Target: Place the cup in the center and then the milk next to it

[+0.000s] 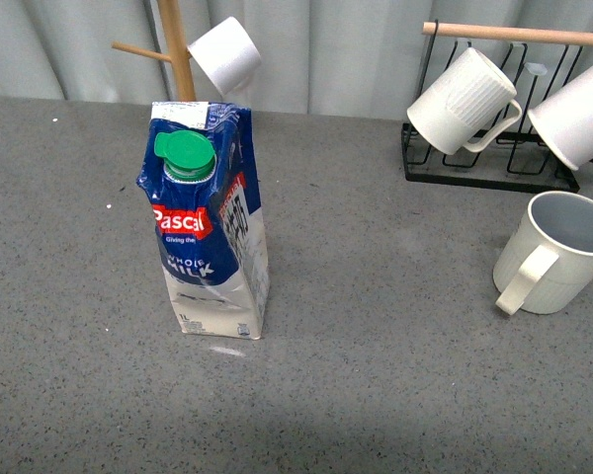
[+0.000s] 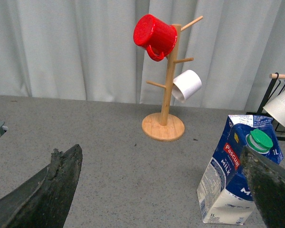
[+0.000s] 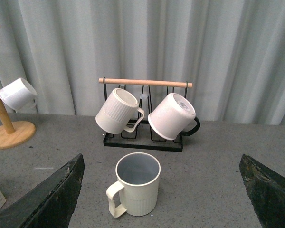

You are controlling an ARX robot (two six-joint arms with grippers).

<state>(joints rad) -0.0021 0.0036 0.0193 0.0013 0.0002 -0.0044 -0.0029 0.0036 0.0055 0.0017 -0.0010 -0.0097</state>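
The cup, cream-white with a smooth body, grey inside and loop handle, stands upright on the grey table at the right edge of the front view. In the right wrist view the cup stands between and ahead of my open right gripper fingers, apart from them. The milk, a blue and white carton with a green cap, stands upright left of centre. In the left wrist view the milk is close by one finger of my open left gripper. Neither arm shows in the front view.
A black wire rack with a wooden bar holds two white mugs behind the cup. A wooden mug tree behind the milk carries a red mug and a small white cup. Curtains hang behind the table.
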